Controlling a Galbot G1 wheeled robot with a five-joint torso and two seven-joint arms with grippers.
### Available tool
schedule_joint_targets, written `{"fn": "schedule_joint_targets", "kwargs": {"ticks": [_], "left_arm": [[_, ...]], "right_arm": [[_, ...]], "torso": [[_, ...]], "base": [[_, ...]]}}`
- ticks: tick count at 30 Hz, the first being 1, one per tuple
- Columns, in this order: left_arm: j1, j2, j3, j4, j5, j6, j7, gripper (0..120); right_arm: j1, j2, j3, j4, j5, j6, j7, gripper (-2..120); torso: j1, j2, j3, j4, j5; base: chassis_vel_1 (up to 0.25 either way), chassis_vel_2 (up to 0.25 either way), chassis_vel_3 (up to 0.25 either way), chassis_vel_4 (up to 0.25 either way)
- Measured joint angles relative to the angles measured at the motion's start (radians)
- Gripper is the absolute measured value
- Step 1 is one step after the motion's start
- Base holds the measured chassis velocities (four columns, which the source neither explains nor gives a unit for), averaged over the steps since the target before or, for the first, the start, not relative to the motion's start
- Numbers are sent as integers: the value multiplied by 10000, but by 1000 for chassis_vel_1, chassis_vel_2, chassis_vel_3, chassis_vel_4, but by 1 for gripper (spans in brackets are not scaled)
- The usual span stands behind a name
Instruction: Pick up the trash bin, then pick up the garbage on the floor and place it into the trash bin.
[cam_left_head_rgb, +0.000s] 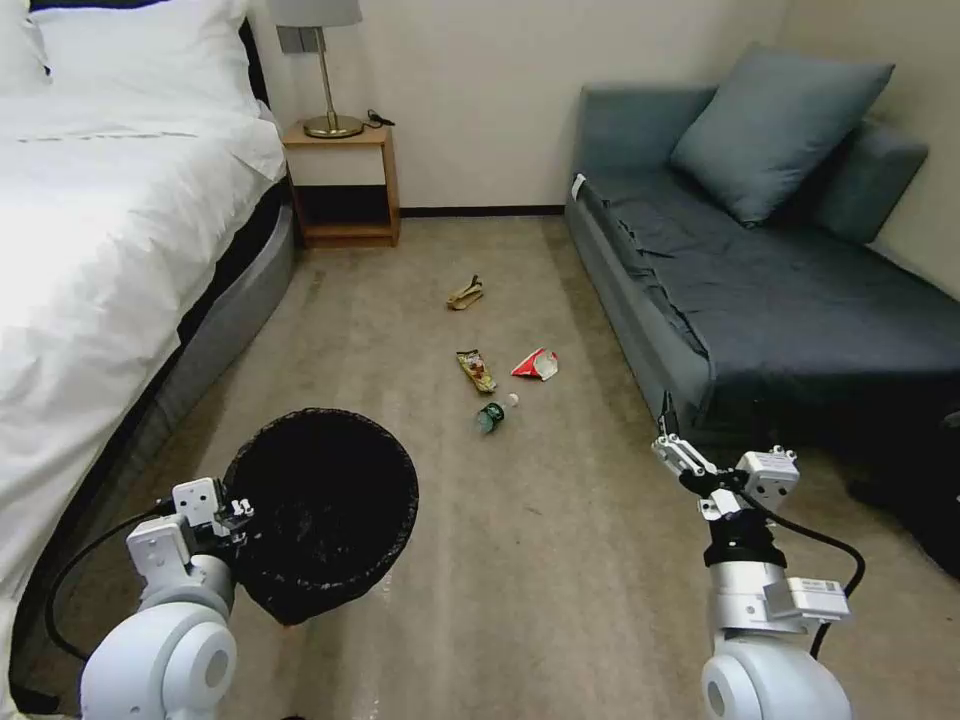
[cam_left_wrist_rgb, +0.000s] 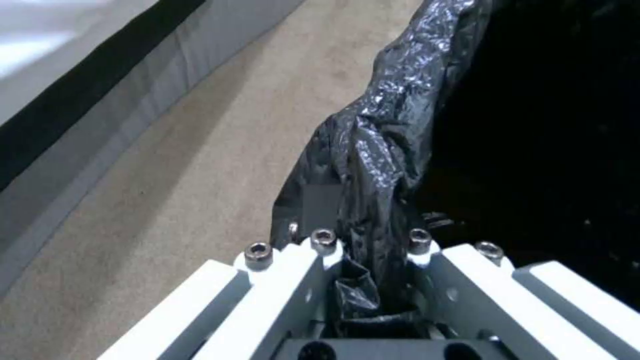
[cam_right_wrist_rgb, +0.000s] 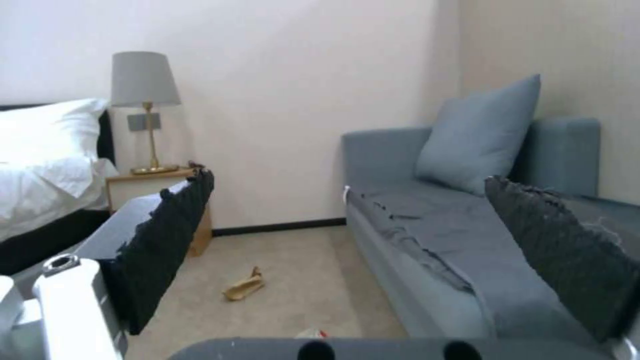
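While my left gripper (cam_left_head_rgb: 240, 512) clamps the trash bin (cam_left_head_rgb: 325, 505) rim lower left, right gripper (cam_left_head_rgb: 668, 432) hangs open lower right, garbage (cam_left_head_rgb: 495, 415) mid-frame on carpet (cam_left_head_rgb: 560, 560).

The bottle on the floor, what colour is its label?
Green, on the clear bottle; the head view shows it best.

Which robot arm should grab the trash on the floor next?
Probably the right. The right gripper is open and free; the left gripper is shut on the trash bin. The bottle lies nearest.
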Motion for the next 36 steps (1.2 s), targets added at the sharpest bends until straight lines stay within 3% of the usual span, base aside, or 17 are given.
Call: {"fn": "schedule_joint_targets", "kwargs": {"ticks": [11, 36], "left_arm": [[-97, 42, -100, 122, -36, -1, 21, 3], [-508, 72, -331, 649, -132, -4, 22, 3]], "right_arm": [[-47, 103, -70, -71, -102, 132, -244, 100], [249, 286, -499, -523, -417, 144, -353, 100]], "torso": [[0, 0, 0, 0, 0], [0, 0, 1, 0, 1]], "base": [[-38, 38, 39, -31], [-119, 117, 119, -118]]}}
